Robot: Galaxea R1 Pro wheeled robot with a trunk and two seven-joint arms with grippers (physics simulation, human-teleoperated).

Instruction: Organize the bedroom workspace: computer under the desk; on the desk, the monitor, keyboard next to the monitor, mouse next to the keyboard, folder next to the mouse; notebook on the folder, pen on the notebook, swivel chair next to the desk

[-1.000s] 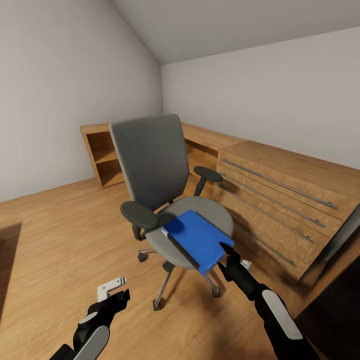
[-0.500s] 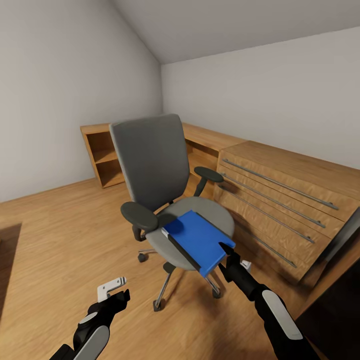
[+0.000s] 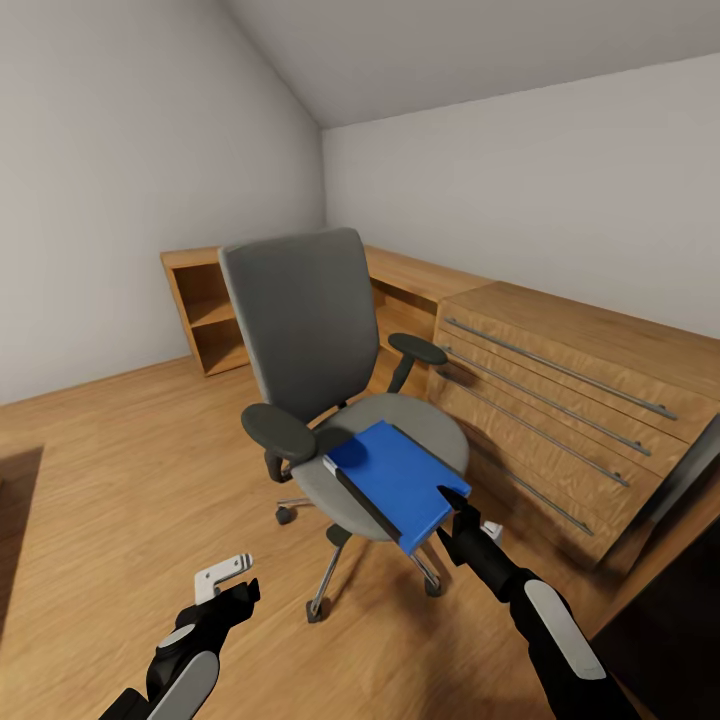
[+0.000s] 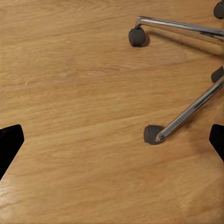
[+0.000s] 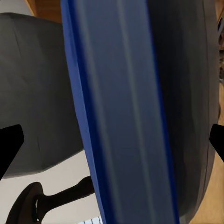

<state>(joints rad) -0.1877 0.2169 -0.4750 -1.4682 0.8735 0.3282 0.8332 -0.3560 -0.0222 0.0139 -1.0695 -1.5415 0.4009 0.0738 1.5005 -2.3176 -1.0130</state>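
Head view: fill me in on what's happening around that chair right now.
The robot faces a grey swivel chair on the wooden floor, with a blue folder lying on its seat. The right gripper is at the folder's near edge, fingers spread wide on either side of it in the right wrist view, not closed on it. The left gripper hangs open low over the floor near the chair's wheeled base. A wooden chest of drawers stands just to the right of the chair.

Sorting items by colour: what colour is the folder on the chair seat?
Bright blue. The folder shows best in the head view.
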